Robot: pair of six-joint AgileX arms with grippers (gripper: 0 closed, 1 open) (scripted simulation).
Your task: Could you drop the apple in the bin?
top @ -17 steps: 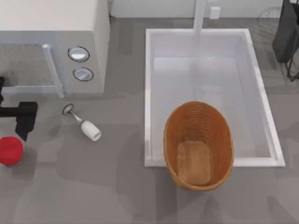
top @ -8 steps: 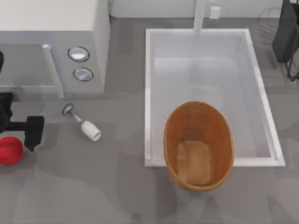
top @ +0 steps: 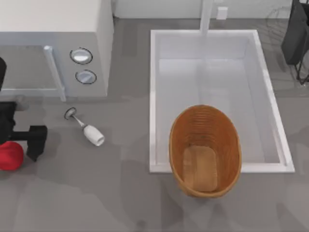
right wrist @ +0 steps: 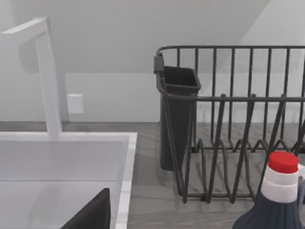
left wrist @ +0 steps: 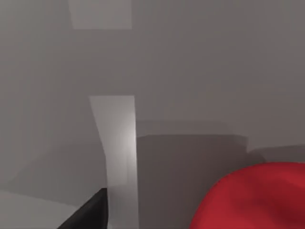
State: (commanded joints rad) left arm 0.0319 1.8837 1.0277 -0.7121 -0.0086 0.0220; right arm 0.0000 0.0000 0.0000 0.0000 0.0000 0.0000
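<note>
Apple [top: 9,156], small round bright red: you see it far left of oval orange-brown wicker bin [top: 204,150], on table. Left gripper [top: 24,137] just beside apple; finger spread you cannot tell. Right arm parked beyond bin.

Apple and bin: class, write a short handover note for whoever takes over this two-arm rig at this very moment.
Left gripper: at the table's far left, right beside the apple, fingers open, holding nothing.
Right gripper: one dark fingertip shows in the right wrist view, near the sink's corner; open or shut cannot be told.
Apple: on the table at the left edge, not yet gripped.
Bin: empty, lying over the sink's front rim.
A wine glass lies on its side between apple and sink.
Done: the approach to the apple.
Left: grip the apple, lift it, carry it over the glass, release it in the bin.
</note>
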